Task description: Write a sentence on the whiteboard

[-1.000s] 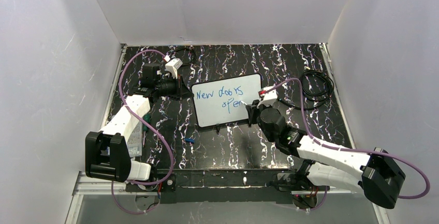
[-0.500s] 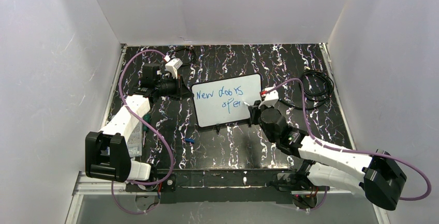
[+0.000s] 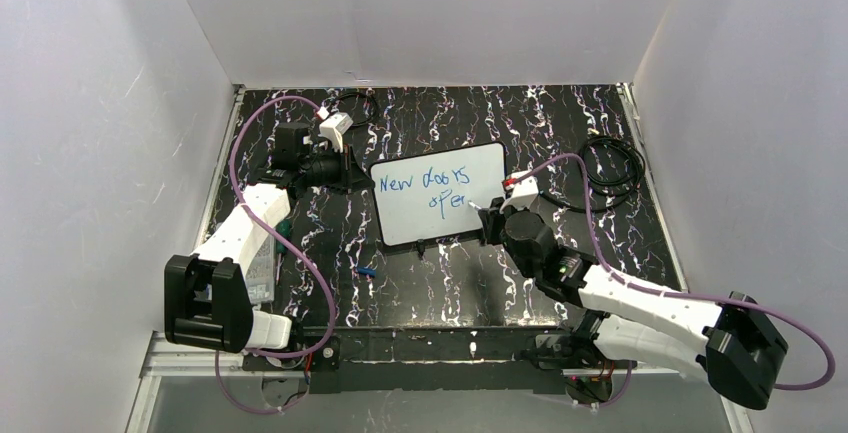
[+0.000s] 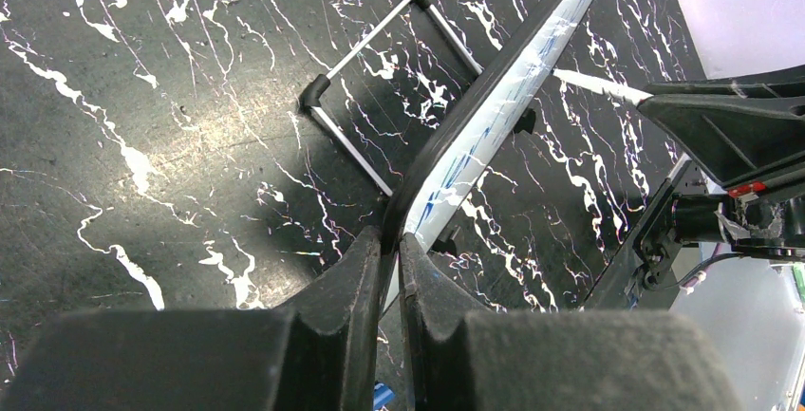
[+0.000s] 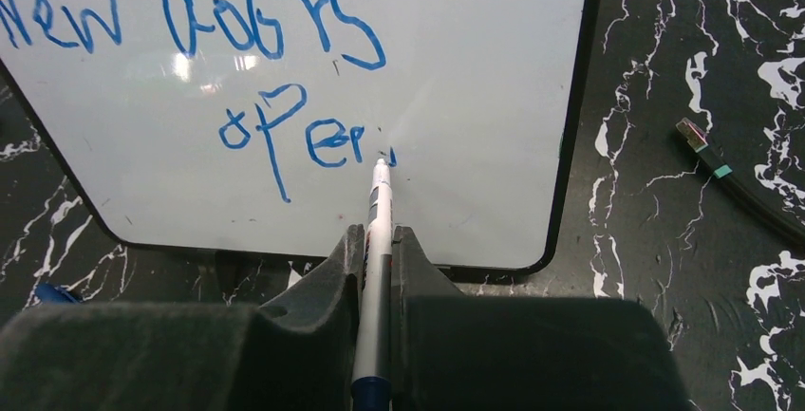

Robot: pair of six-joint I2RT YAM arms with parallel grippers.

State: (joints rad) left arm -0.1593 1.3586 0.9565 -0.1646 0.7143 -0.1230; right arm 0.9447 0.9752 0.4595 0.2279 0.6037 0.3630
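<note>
Right wrist view: the right gripper [image 5: 378, 240] is clamped on a blue marker [image 5: 380, 204] whose tip extends the sentence [image 5: 285, 131], while the left gripper [image 4: 389, 250] pinches the mid-table whiteboard [image 5: 475, 69] by its edge, presumably to steady it.

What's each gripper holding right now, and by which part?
The left gripper pinches the whiteboard at its frame edge. The right gripper grips a marker by the barrel, tip at the whiteboard.

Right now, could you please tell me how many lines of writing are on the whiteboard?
2: the upper line runs across the top of the whiteboard; the shorter lower line sits beneath it, ending at the marker tip. Nothing seems hidden.
</note>
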